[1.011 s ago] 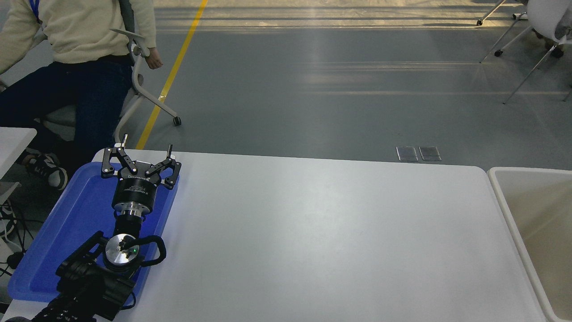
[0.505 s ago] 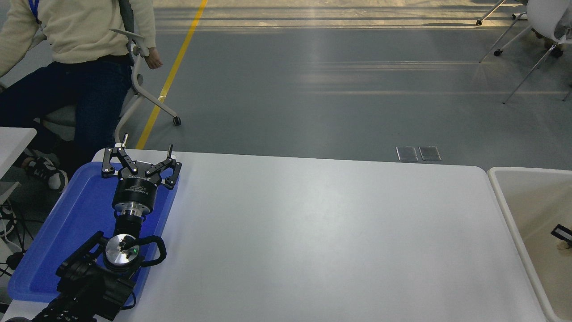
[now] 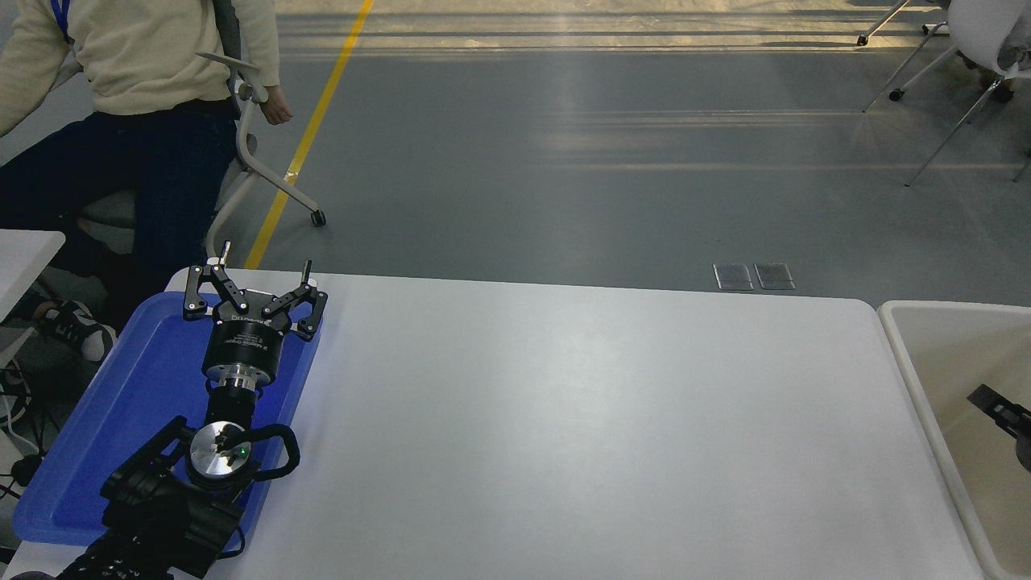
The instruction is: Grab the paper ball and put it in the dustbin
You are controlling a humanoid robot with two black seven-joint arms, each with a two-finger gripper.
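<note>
The dustbin, a cream-white bin with a thick rim and beige inside, stands off the table's right end. Only a black part of my right gripper shows at the picture's right edge, above the inside of the dustbin. The paper ball is out of view. My left gripper is parked at the lower left over the far end of a blue tray, open, with nothing between its fingers.
The white table spans the middle of the picture. A person sits on a wheeled chair beyond the table's far left corner. More chair legs stand at the top right.
My right gripper has come into view at the right edge and moved down and leftward over the dustbin. The left arm has not moved.
</note>
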